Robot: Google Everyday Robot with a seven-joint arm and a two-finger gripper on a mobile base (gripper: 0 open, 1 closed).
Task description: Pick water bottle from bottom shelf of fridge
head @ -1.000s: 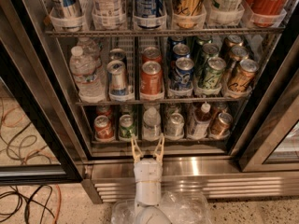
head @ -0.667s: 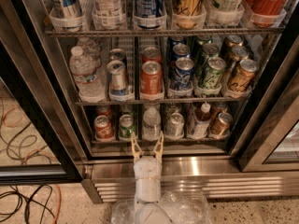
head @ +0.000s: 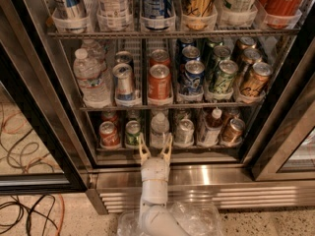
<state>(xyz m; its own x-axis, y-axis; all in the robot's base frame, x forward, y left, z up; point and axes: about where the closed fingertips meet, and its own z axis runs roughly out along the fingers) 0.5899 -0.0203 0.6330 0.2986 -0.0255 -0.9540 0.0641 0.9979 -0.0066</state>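
Two cream fingers (head: pixel 143 152) of the white gripper (head: pixel 155 146) stood spread, empty, framing the small clear white-capped water bottle (head: pixel 160 128) just ahead; seemingly aligned for grasping.

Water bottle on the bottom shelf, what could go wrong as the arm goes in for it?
The open tool sits at the bottom shelf's front lip, just below the water bottle. One: it could clip the green can or silver can close on either side. Two: coming in low, it may catch the lip or push the bottle back instead of gripping it.
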